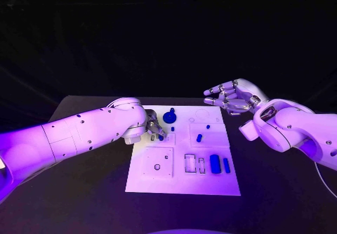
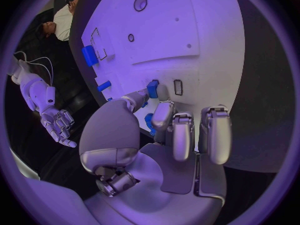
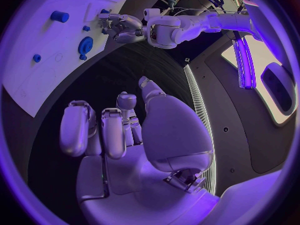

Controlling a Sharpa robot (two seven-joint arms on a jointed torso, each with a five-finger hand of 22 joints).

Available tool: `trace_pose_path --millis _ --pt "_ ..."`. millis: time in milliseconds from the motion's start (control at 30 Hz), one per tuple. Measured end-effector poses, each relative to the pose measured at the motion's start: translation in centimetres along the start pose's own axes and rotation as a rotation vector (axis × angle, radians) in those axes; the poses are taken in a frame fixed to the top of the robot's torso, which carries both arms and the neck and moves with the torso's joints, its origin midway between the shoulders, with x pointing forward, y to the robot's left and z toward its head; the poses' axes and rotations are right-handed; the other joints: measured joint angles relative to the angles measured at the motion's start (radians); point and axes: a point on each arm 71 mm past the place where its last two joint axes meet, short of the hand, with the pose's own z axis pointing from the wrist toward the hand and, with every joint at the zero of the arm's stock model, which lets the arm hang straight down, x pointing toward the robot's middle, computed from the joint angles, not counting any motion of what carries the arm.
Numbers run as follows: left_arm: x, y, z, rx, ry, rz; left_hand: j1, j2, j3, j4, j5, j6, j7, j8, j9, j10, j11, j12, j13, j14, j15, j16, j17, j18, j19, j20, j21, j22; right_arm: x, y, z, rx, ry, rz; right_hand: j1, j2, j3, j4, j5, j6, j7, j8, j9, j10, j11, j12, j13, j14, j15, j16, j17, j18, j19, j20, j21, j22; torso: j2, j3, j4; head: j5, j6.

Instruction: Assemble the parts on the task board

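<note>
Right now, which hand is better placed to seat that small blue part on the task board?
Left. The left hand already pinches a small blue part over the task board, beside a slot. The right hand hangs empty off the board's far right corner.

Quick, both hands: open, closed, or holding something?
Left hand: pinching a small blue part over the task board.
Right hand: open, holding nothing.
</note>
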Motion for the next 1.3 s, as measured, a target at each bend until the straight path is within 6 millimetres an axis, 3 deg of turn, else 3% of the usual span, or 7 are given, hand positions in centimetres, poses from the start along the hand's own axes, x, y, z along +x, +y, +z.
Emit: trace_pose_path --millis 333,533,733,1033,1300 --pt "-0.1 0.2 0.2 -0.009 0.001 -0.001 -0.053 -0.008 -0.129 0.037 -0.001 0.02 0.001 0.0 0.007 0.004 -0.004 0.015 0.01 0.0 0.0 0.0 0.0 0.0 0.0 0.0 0.0 0.0 0.0 0.0 0.0 0.001 0.0 0.0 -0.001 0.001 -0.004 0.004 0.0 0.0 0.0 0.0 0.0 -0.002 -0.002 0.0 -0.001 0.0 0.0 -0.004 0.0 0.0 0.0 0.0 0.0 0.0 0.0 -0.0012 0.001 -0.002 -0.002" --pt "-0.1 0.3 0.2 -0.011 0.001 -0.002 -0.079 -0.015 -0.258 0.074 -0.083 0.027 -0.006 -0.007 0.008 0.011 -0.003 0.016 0.01 0.0 0.0 0.0 0.0 0.0 -0.002 -0.002 0.0 0.0 0.0 0.0 0.0 0.001 0.0 0.0 -0.004 0.004 -0.004 0.004 0.0 0.0 0.0 0.0 0.0 -0.004 -0.004 0.0 -0.001 0.0 0.0 -0.004 0.0 0.0 0.0 0.0 0.0 0.0 0.0 -0.0012 0.0011 -0.001 -0.002" --pt "-0.1 0.4 0.2 -0.011 0.002 -0.007 -0.079 -0.013 -0.379 0.111 -0.107 0.029 -0.003 -0.012 0.009 0.011 -0.004 0.016 0.009 0.0 0.0 0.0 0.0 0.0 -0.001 -0.006 0.0 0.0 0.0 0.0 0.0 0.001 -0.001 0.0 -0.004 0.004 -0.004 0.004 0.0 -0.001 0.001 0.0 0.0 -0.007 0.0 0.0 -0.003 0.0 0.0 -0.004 0.0 0.0 0.0 0.0 0.0 0.0 0.0 -0.0013 0.0007 -0.001 -0.002" --pt "-0.6 1.0 -0.4 -0.006 0.002 -0.045 -0.036 0.017 -0.514 0.154 -0.109 0.005 0.01 -0.024 0.014 -0.02 0.005 -0.024 -0.037 0.0 0.0 0.0 0.0 0.0 -0.001 -0.006 -0.006 0.0 -0.1 -0.1 0.0 0.003 -0.002 -0.001 -0.004 0.004 -0.01 0.004 0.0 -0.003 0.003 0.0 0.0 -0.007 0.0 -0.004 -0.005 0.0 0.0 -0.004 0.0 0.0 -0.004 0.004 -0.006 -0.005 0.0 -0.0013 0.0004 -0.003 -0.002" --pt "-3.7 0.9 -2.4 0.021 -0.029 -0.074 0.048 0.048 -0.569 0.145 -0.109 -0.032 0.028 -0.05 0.004 -0.067 0.02 -0.073 -0.092 0.0 0.008 0.0 0.0 0.0 0.001 0.0 -0.032 0.0 -0.1 -0.2 0.1 0.005 -0.004 -0.003 -0.004 0.004 -0.01 0.004 0.0 -0.003 0.003 0.0 0.0 -0.007 0.0 -0.004 -0.005 0.0 0.0 -0.004 0.0 0.0 -0.004 0.004 -0.006 -0.005 -0.001 -0.0012 0.0004 -0.004 -0.001"
